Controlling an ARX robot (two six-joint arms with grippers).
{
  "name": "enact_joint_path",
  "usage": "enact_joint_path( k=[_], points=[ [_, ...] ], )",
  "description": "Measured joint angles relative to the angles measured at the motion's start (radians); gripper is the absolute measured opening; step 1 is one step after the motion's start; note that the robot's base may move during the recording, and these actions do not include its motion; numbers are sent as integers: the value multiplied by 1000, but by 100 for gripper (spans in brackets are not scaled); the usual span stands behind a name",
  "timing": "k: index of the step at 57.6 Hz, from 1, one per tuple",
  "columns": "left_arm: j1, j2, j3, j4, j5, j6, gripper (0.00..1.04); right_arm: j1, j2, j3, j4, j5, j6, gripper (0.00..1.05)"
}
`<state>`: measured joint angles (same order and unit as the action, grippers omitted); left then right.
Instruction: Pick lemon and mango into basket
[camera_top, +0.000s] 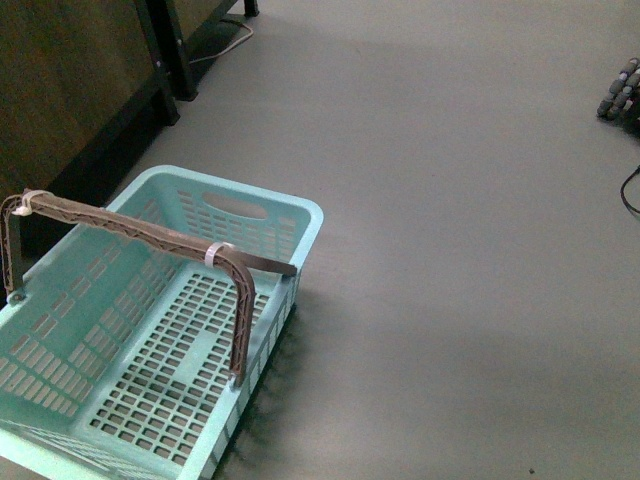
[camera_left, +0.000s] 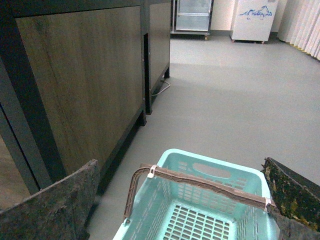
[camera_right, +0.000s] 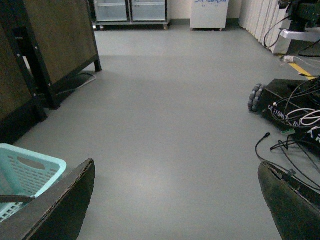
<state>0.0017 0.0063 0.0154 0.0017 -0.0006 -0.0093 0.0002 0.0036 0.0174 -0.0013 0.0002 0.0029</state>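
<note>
The light teal basket (camera_top: 150, 350) stands on the grey floor at the lower left of the front view, with nothing inside and its brown handle (camera_top: 140, 235) arched across it. My left gripper (camera_left: 180, 200) hangs open above the basket (camera_left: 200, 200), nothing between its fingers (camera_left: 55, 200). Beside the basket (camera_right: 25, 175), my right gripper (camera_right: 175, 200) is open over bare floor, its fingers (camera_right: 60, 205) wide apart. Neither the lemon nor the mango is in view. No arm shows in the front view.
A dark wood-panelled cabinet (camera_top: 60, 90) on black legs stands close behind the basket at the left. A wheeled black robot base (camera_right: 285, 100) with loose cables (camera_right: 290, 145) lies to the right. White refrigerators (camera_left: 255, 20) stand far back.
</note>
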Motion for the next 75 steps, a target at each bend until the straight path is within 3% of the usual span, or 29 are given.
enact_joint_path(
  k=[38, 41, 44, 47, 55, 75],
  points=[
    [0, 0, 0, 0, 0, 0, 98, 0, 0, 0, 0, 0, 0, 96],
    [-9, 84, 68, -181, -22, -116, 98, 0, 0, 0, 0, 0, 0, 96],
    [-27, 280, 178, -433, -30, -394, 98, 0, 0, 0, 0, -1, 0, 96],
    [-44, 333, 187, -472, -28, -545, 98, 0, 0, 0, 0, 1, 0, 96],
    [-79, 479, 241, -351, -21, -787, 98, 0, 0, 0, 0, 0, 0, 96],
    [-104, 1067, 370, 44, -26, -1009, 98, 0, 0, 0, 0, 0, 0, 96]
  ],
)
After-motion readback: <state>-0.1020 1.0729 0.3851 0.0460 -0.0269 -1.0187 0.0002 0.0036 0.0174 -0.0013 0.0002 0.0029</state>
